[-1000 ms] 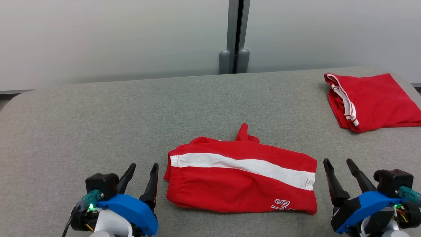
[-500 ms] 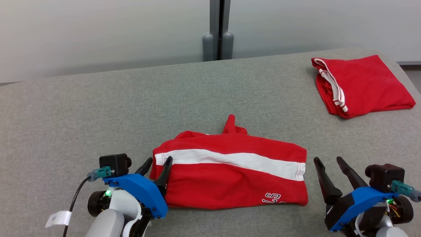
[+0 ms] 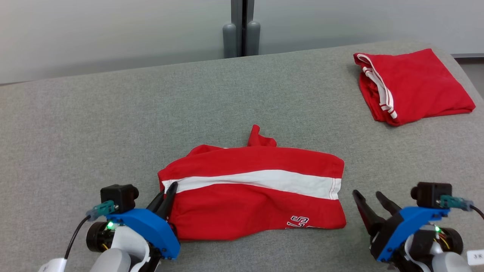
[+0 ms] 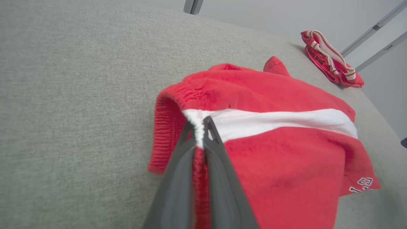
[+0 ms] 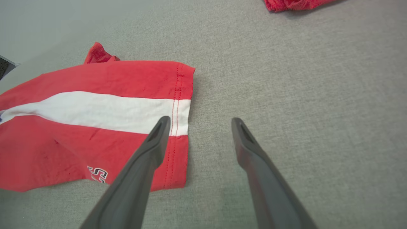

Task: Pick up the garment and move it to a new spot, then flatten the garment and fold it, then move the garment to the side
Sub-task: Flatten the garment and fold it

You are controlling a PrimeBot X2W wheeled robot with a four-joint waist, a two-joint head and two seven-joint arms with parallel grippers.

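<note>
The garment [image 3: 257, 189] is a pair of red shorts with a white side stripe, folded and lying across the middle of the grey table [image 3: 113, 124]. My left gripper [image 3: 166, 191] is shut on its waistband end at the left, where the white stripe begins; in the left wrist view the dark fingers [image 4: 203, 127] pinch the bunched waistband of the garment [image 4: 270, 127]. My right gripper [image 3: 366, 198] stands open just right of the hem end, with nothing between its fingers. In the right wrist view the gripper [image 5: 198, 122] hovers over bare table beside the garment's [image 5: 95, 105] hem.
A second red folded garment [image 3: 408, 87] with white trim lies at the table's far right corner, seen also as a red bundle [image 4: 330, 63] in the left wrist view. A grey wall with a vertical post [image 3: 242, 30] stands behind the table.
My left gripper reached the waistband end and shut on it, bunching the cloth. The right gripper stayed open. The head camera shifted, so the whole picture slid left and up.
</note>
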